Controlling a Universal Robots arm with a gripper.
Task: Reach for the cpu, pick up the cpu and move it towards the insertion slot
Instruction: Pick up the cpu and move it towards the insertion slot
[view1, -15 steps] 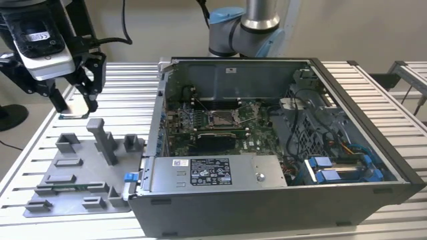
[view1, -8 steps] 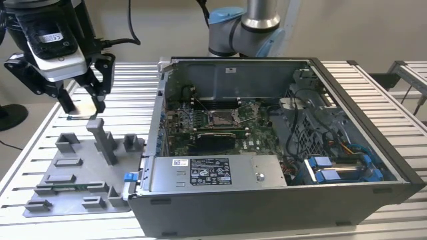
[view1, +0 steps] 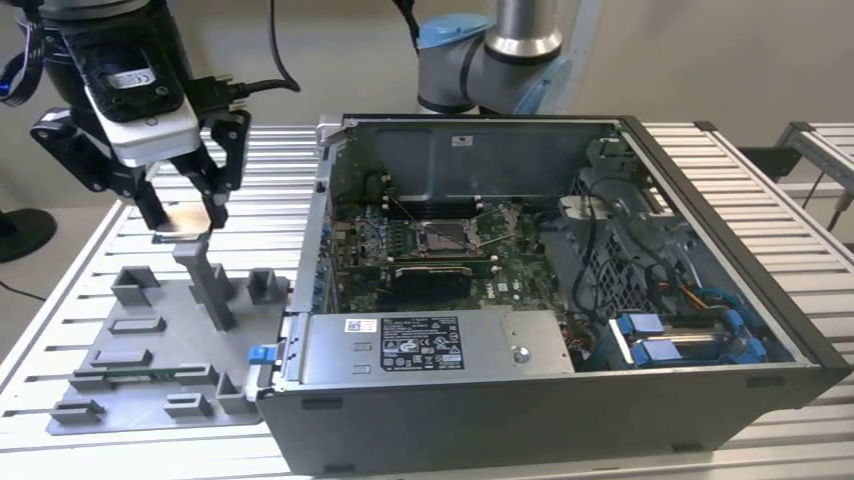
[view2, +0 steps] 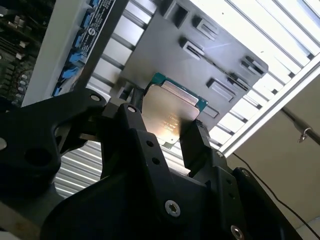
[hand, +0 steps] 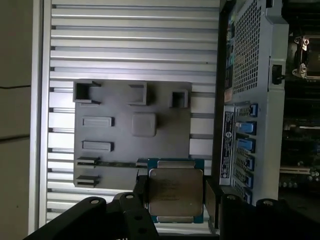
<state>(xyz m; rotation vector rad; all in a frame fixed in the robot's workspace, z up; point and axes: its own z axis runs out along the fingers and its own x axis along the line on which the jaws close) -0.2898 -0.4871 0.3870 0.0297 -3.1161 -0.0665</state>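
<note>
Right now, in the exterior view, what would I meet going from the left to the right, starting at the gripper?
The gripper, shut on the cpu, above the grey fixture plate → the insertion slot inside the open computer case → the blue connectors in the case's corner at the exterior view's right.

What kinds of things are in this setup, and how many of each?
cpu: 1
gripper: 1, shut on the cpu
insertion slot: 1
computer case: 1
grey fixture plate: 1
Total: 5
</note>
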